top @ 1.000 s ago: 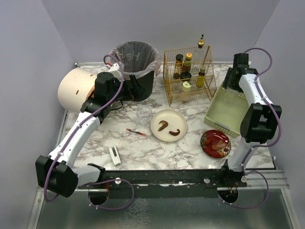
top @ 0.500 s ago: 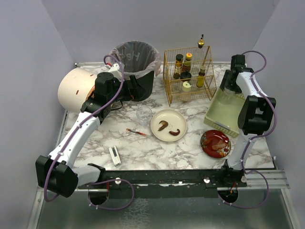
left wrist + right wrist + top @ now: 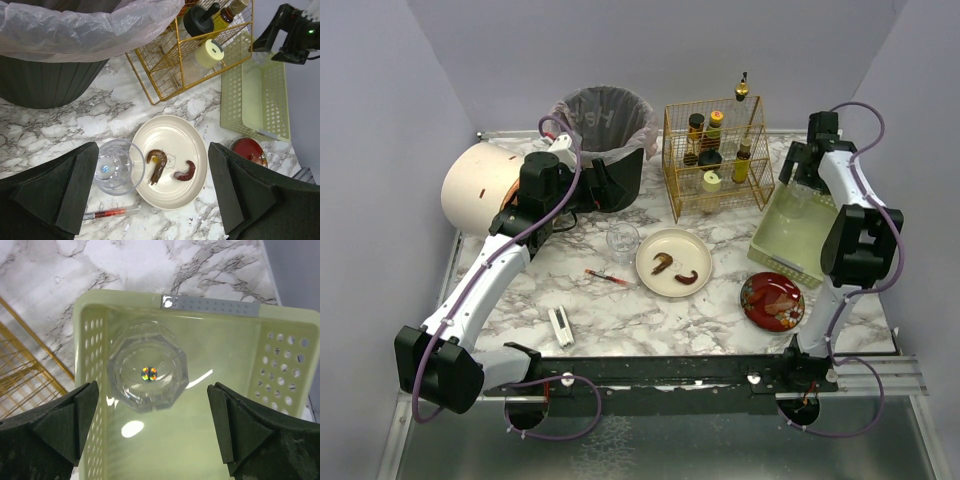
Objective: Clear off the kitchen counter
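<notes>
Along the far and right edges of the worktop [image 3: 620, 315], which fills the space ahead of both arms, stand one bin [image 3: 605, 120], one wire rack [image 3: 716, 160] and one basket [image 3: 788, 245]; its near strip lies mostly bare. Two plates [image 3: 673, 262] [image 3: 772, 300] sit mid-worktop. The left pincer [image 3: 152, 187] and right pincer [image 3: 152, 425] gape open, each above one of two glasses [image 3: 115, 166] [image 3: 147, 374].

Plain lavender walls [image 3: 650, 45], grey metal floor [image 3: 670, 452]

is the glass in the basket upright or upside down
Upside down: the right wrist view looks straight down onto the outside of the glass's base.
</notes>
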Action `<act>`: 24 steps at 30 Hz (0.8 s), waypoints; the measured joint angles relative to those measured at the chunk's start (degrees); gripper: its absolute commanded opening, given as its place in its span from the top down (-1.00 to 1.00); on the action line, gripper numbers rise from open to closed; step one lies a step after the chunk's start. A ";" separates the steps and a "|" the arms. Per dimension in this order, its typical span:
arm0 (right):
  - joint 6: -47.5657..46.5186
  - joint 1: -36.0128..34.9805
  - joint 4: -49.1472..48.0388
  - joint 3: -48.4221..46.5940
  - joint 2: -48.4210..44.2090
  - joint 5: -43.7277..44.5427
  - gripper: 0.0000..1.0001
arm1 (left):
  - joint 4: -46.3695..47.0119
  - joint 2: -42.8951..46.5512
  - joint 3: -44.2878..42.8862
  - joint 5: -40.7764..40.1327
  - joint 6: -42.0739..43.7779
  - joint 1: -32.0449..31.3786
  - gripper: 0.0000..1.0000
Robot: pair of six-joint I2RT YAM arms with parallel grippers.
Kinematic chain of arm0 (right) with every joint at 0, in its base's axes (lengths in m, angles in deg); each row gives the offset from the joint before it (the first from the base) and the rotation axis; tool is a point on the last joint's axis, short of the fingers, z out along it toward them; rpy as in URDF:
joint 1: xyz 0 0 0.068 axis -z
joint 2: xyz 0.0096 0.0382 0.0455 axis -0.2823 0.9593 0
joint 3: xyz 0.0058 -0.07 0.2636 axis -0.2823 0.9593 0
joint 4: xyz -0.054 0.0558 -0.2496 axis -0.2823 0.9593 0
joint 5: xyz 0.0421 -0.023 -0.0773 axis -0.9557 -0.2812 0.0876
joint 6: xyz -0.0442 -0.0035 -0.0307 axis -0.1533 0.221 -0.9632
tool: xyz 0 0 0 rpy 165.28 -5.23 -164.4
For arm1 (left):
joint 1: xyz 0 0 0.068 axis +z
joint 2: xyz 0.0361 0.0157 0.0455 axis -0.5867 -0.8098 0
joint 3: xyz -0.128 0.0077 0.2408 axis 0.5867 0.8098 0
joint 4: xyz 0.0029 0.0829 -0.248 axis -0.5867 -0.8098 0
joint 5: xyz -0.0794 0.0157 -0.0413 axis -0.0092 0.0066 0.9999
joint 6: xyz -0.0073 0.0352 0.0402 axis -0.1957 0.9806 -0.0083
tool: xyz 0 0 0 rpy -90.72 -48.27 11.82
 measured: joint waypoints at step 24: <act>11.80 0.33 -11.56 23.37 -43.25 -35.74 -0.82 | -8.90 -14.56 0.90 -21.53 7.41 -19.43 -0.68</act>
